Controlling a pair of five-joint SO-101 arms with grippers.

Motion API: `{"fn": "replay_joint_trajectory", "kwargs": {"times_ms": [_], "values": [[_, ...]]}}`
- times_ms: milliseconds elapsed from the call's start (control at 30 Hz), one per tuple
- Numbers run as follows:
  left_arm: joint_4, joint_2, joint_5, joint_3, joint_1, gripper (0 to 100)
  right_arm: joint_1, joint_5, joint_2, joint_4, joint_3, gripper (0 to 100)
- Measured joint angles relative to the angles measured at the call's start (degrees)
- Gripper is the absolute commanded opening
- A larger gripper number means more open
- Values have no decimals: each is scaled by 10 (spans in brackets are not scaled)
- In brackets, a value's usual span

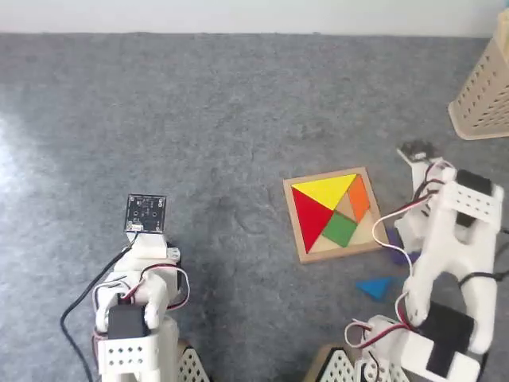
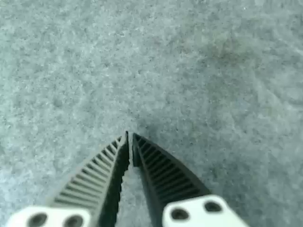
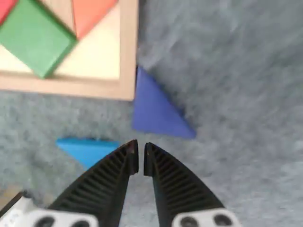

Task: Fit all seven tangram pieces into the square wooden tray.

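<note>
In the wooden tray [image 1: 297, 220], yellow triangle [image 1: 326, 191], red triangle [image 1: 310, 216], green square [image 1: 339, 229], orange piece [image 1: 359, 196]

Square wooden tray [image 3: 61, 86] lies flat, partly filled: a yellow triangle [image 1: 326, 191], red triangle [image 1: 310, 216], orange piece [image 1: 359, 196] and green square [image 1: 339, 229] sit inside. A dark blue triangle [image 3: 154, 111] rests against its outer corner. A light blue triangle [image 3: 85, 149] lies nearby, apart from the tray.
</note>
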Motion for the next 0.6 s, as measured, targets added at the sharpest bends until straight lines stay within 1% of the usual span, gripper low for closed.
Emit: {"fn": "replay_joint_trajectory", "kwargs": {"times_ms": [200,300,367,433,533,600], "values": [[0,0,0,0,0,12,0,-31,0,1,4,38],[0,0,0,0,0,12,0,-63,0,1,4,92],[0,0,0,0,0,12,-4,-105,0,-1,4,136],[0,0,0,0,0,12,-14,-159,0,-4,4,158],[0,0,0,0,0,12,-15,-233,0,-4,4,158],[0,0,0,0,0,12,-15,-245,0,-7,16,144]]}}
